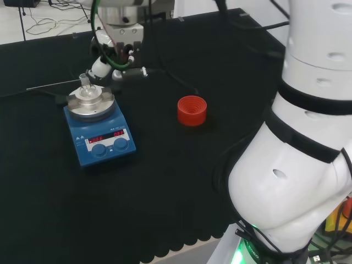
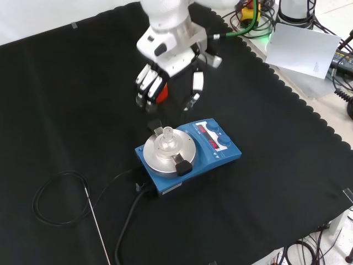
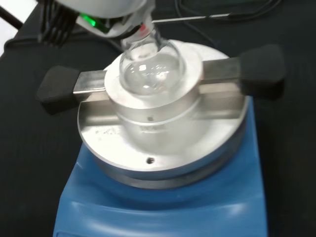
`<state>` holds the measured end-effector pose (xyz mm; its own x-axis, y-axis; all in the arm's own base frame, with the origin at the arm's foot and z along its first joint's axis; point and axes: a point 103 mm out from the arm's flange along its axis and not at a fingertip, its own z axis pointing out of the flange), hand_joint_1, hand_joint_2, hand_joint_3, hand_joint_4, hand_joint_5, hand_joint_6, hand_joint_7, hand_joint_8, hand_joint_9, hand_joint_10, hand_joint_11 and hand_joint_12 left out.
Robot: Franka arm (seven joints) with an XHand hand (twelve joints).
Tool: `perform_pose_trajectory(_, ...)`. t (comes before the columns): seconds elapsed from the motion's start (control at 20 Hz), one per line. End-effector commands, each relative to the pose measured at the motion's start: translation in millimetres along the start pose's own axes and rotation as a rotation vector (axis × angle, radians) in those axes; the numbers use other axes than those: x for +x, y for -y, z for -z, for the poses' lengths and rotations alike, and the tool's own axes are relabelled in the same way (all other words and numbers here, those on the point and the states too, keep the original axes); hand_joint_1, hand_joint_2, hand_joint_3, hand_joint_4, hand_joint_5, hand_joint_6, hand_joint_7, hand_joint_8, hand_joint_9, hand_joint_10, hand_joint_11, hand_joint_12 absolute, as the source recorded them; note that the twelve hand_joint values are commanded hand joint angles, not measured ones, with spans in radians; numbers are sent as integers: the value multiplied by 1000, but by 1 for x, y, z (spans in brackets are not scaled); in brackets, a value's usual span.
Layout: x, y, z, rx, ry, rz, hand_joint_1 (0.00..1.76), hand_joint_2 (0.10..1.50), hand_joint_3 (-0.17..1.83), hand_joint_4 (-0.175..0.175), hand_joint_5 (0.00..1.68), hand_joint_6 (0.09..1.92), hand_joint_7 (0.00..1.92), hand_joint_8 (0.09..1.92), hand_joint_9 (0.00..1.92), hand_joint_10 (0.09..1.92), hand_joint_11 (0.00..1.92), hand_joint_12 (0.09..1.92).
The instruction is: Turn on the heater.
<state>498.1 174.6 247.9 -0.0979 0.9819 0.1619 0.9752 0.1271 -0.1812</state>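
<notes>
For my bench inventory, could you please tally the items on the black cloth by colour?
Blue: 1, the heater with its metal top plate
Red: 1, the ribbed stand
Clear: 1, the glass flask seated in the heater's block
Thin metal: 1, the rod lying on the cloth
Total: 4

The robot hand hovers above, holding nothing.

room around the heater

bare cloth (image 2: 265,193) lies open before the heater's (image 2: 212,157) knobs (image 2: 222,142); the flask (image 2: 167,138) (clear glass) sits in its block, and black cable (image 2: 129,221) and red stand (image 1: 192,110) lie off its other sides.
</notes>
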Motion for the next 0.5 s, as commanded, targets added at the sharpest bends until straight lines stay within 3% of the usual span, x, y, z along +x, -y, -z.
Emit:
perform_pose_trajectory(0.05, -27, 54, 19, -19, -6, -51, 865, 628, 610, -57, 384, 381, 226, 746, 497, 719, 325, 1361)
perform_pose_trajectory(0.5, -25, 120, -6, 37, 29, -73, 856, 638, 604, -52, 390, 359, 296, 760, 544, 720, 329, 1363)
